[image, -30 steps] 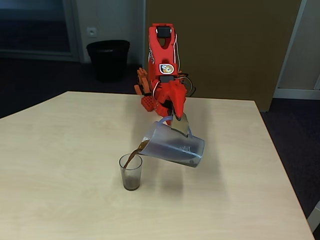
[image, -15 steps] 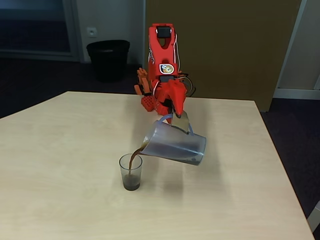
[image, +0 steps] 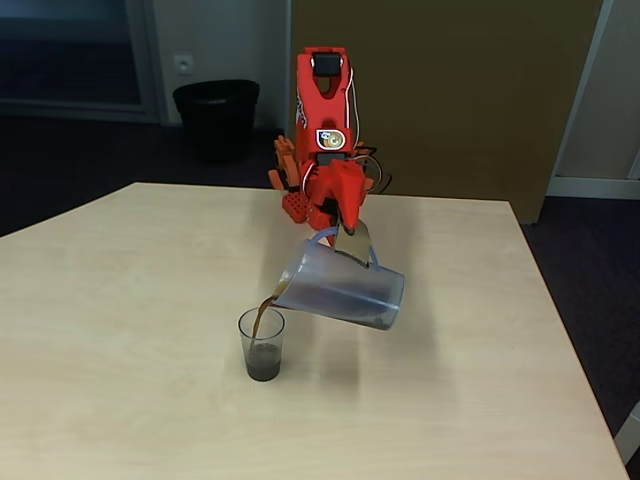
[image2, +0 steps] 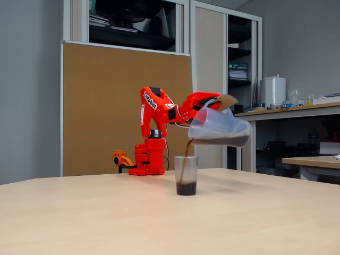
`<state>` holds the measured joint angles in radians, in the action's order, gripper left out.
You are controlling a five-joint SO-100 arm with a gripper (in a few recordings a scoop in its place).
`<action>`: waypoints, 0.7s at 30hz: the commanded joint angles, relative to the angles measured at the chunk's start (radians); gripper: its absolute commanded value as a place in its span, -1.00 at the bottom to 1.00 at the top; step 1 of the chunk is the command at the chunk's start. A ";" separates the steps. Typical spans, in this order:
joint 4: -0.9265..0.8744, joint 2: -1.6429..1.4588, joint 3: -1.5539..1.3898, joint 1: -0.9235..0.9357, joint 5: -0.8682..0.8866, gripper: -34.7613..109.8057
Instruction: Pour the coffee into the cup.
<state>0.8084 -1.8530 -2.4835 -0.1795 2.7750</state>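
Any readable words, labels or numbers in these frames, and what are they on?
"lerobot": seemingly, white lettering on the red arm's upper link, blurred.
Round sticker on the arm's front: too small to read.
White lettering on the arm's side: unreadable.
Nothing legible on the jug or cup.

The coffee (image: pixel 262 318) is a dark brown, nearly black liquid, falling in a thin curved stream from the spout of the tilted translucent jug (image: pixel 340 290) into the cup (image: pixel 262 343), with a shallow dark layer gathered at the cup's bottom (image2: pixel 186 188) and more lying along the jug's lower side (image2: pixel 223 141). The cup is a small clear, slightly grey tumbler with no handle, tapering downward, standing upright on the light wood table (image: pixel 120 330) just below the jug's spout and apart from the jug.
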 commanded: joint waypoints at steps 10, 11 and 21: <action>0.048 -0.035 -0.002 -0.011 0.055 -0.52; 0.048 -0.035 0.000 -0.011 0.058 -0.52; 0.051 -0.034 0.006 -0.011 0.077 -0.52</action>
<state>0.8283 -1.8530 -2.4850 -0.1795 2.8241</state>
